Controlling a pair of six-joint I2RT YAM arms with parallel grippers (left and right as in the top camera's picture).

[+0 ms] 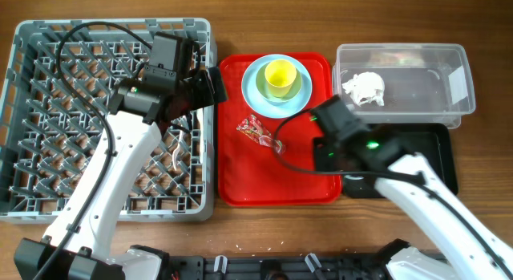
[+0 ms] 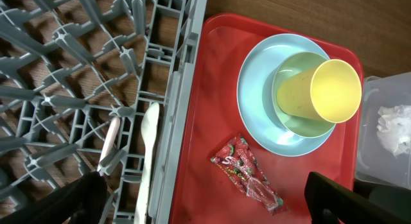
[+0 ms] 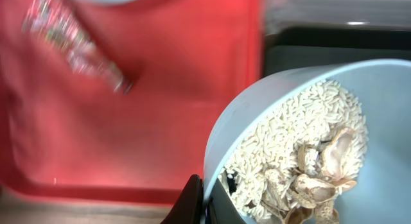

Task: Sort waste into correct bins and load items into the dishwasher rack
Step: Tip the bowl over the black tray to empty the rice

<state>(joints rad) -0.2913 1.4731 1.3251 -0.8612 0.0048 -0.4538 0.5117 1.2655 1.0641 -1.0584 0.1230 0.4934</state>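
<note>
Overhead, the right arm (image 1: 417,180) is over the black tray (image 1: 439,148) at its left end, near the surface's (image 1: 485,15) right edge; the tray's right half lies bare. Left wrist: the left gripper (image 2: 205,201), spread wide, hangs near the wrapper (image 2: 247,176). Right wrist: the right gripper (image 3: 203,196) pinches the bowl (image 3: 257,112) of rice (image 3: 289,144) by its rim; tip slowly, keeping inside the tray's walls.

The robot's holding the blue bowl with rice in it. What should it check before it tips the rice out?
1. Right gripper shut on light blue round bowl: ok.
2. Pale rice scraps inside the bowl: ok.
3. Bowl above shallow black rectangular tray: ok.
4. Left gripper open, off by grey plastic rack: ok.
</note>
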